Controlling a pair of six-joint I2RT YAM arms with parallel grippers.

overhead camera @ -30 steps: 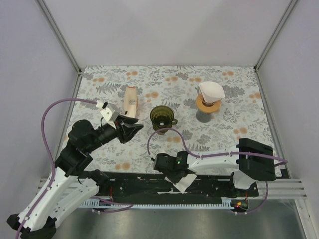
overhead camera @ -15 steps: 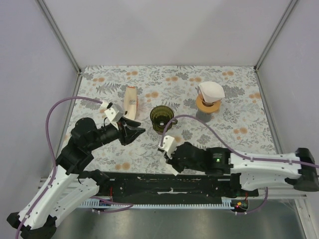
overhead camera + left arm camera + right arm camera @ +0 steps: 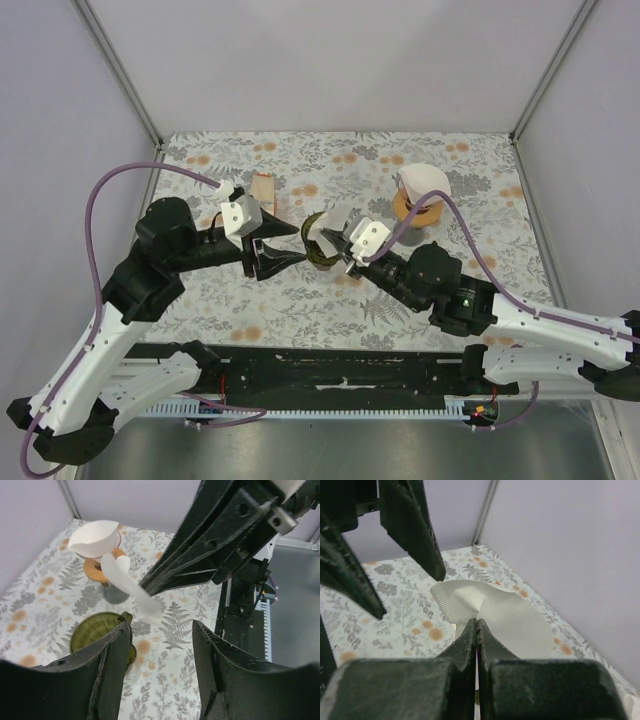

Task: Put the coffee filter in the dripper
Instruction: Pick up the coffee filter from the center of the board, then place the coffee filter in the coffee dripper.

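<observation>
White filter (image 3: 129,586) newly over green dripper (image 3: 95,632)

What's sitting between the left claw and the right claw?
The green dripper, and the white filter that the right claw pinches, facing the open left claw; seen in the top view.

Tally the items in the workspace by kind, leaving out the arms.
White filters: 2, the held filter and the perched filter
Green dripper: 1
Orange stand: 1
Tan object: 1
Total: 5
</observation>
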